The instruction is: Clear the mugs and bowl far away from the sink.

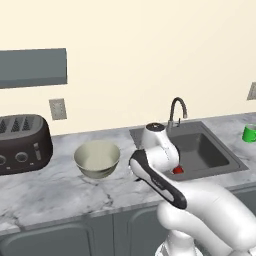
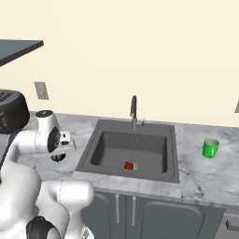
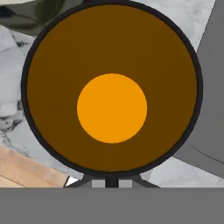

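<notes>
With the gripper (image 3: 111,181) pinching the black mug (image 3: 112,89) by its handle near the counter's front edge, a hasty lift could slip it.

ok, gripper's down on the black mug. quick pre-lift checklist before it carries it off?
1. Gripper shut on the black mug handle: ok, fingertips pinch the handle in the hand view.
2. Mug upright, mouth facing the camera: ok.
3. Mug free of the bowl: ok, the left base view shows the gap.
4. Sink edge close beside the mug: not ok, lift straight up first.
5. Green mug out of the path: ok, far side of the sink.
6. Red object in the basin: cannot tell what it is.
</notes>
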Robot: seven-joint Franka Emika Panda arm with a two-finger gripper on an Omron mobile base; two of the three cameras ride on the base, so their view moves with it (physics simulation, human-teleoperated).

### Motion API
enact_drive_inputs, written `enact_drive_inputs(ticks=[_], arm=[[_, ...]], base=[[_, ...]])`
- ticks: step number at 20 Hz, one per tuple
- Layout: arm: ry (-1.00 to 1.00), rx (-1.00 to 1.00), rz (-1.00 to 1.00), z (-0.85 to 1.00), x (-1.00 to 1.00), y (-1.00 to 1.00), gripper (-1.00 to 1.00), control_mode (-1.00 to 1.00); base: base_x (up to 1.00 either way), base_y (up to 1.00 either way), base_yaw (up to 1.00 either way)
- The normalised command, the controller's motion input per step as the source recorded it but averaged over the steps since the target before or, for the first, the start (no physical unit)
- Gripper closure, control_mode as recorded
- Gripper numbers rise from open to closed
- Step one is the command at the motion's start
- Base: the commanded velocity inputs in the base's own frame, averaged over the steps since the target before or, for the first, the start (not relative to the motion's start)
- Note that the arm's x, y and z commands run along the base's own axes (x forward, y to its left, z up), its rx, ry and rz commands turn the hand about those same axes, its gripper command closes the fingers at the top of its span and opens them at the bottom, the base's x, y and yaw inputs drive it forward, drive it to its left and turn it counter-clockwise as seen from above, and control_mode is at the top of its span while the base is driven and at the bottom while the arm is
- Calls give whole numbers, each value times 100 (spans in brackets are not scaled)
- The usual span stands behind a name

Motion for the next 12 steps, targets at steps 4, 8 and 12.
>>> enact_drive_inputs(ticks=[4, 8, 12], arm=[[-8, 0, -4, 100, -10, -38, 100, -100], [0, 1, -13, 100, -11, -12, 100, -100], [0, 2, -25, 100, -38, -10, 100, -100]], base=[[0, 0, 0], [0, 0, 0], [0, 0, 0]])
